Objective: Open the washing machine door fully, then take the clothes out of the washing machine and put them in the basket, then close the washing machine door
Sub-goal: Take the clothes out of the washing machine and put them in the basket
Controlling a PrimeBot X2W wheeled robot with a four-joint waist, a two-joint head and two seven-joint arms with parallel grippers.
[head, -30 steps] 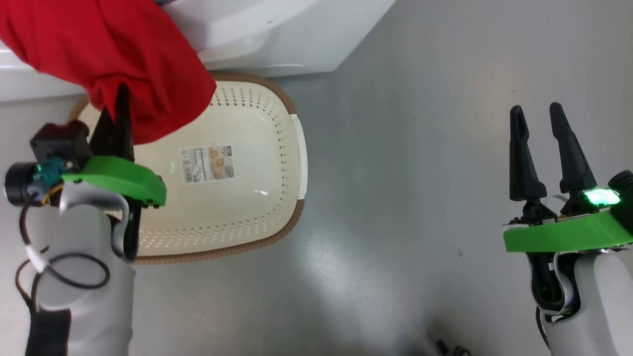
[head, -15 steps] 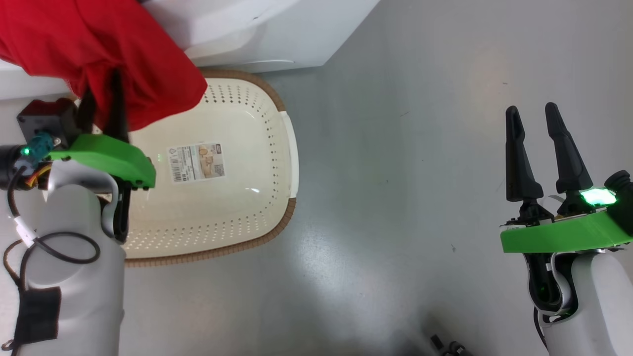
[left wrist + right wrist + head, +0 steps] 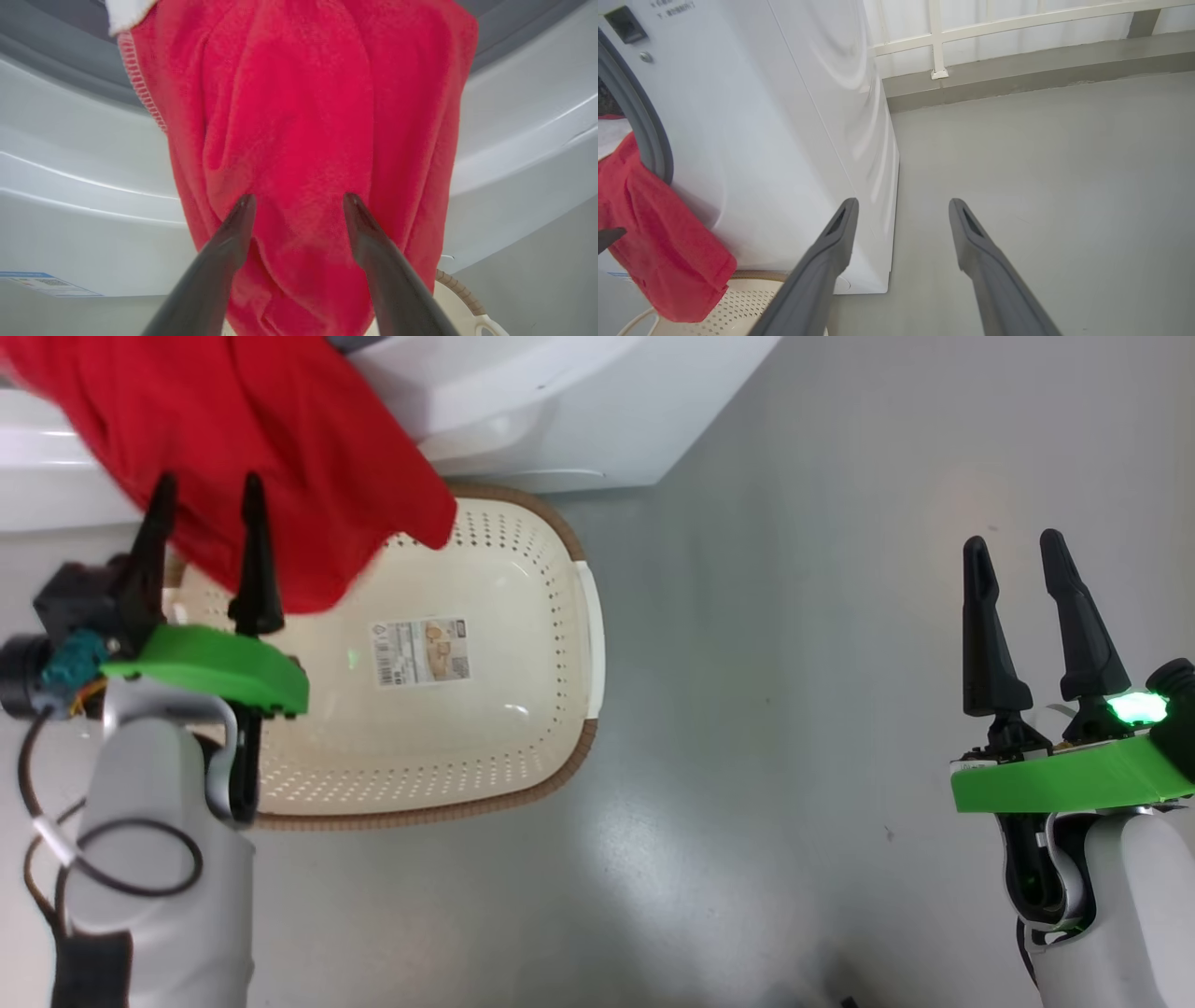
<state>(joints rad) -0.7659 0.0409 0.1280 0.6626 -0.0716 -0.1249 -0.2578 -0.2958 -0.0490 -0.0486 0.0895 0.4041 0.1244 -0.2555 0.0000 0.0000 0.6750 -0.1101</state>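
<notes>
While your left gripper points up at the wash, its two dark fingers stand spread wide, pinching nothing. In the left wrist view, the left gripper shows the same gap, with the clothes hanging just behind and between the tips. You cannot tell whether either tip touches the cloth.

The clothes are a bright red, soft fabric with a white edge at the top. They spill out of the mouth of the washing machine, over its grey gasket, and drape down the white front panel. Their lower end hangs over the far left corner of the basket. You cannot tell whether the cloth rests on the rim.

That basket sits on the grey floor, right against the foot of the machine. Its cream inside shows a label sticker on the bottom, perforated walls and a brown woven-look rim.

Your right gripper hovers well apart, over the floor, its fingers also spread with nothing between them. From the right wrist view, the right gripper looks past the machine's corner, with the red cloth hanging from the gasket above the basket.
</notes>
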